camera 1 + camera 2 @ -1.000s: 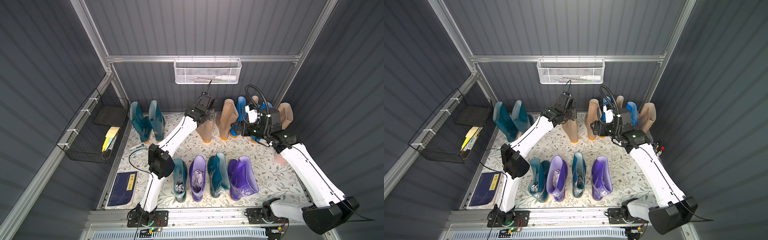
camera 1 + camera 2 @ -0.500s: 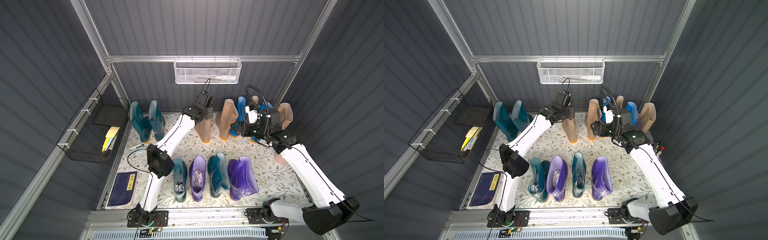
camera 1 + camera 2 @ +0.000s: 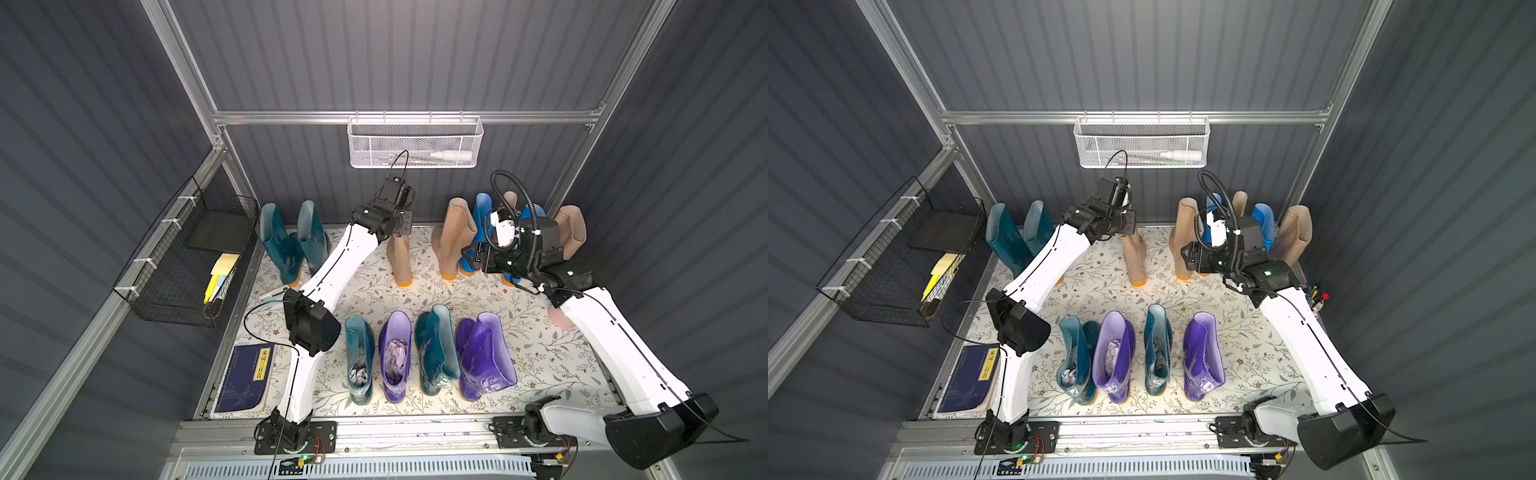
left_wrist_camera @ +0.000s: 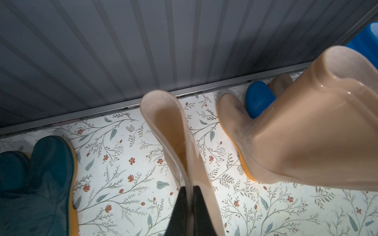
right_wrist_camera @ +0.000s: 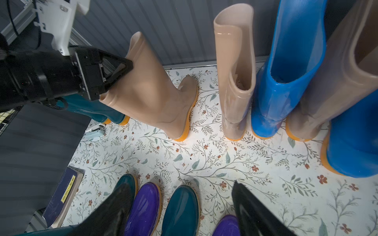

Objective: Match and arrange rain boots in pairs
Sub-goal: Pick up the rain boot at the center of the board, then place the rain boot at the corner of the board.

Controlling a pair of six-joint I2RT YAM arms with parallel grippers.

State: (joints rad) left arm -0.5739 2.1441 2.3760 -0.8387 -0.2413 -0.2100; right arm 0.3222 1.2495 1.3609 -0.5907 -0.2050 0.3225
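left gripper [image 4: 189, 189] tight on beige boot [image 4: 163, 122]

a white floral-print mat [image 3: 457, 291] carries the rain boots [image 3: 484, 361] in two rows: teal and purple alternating in front, with teal, beige and blue along the back wall (orange soles down). a dark blue book [image 3: 245, 374] lies by its front left corner.

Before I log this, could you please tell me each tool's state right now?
Left tool: closed on the beige boot at its rim.
Right tool: open, empty.
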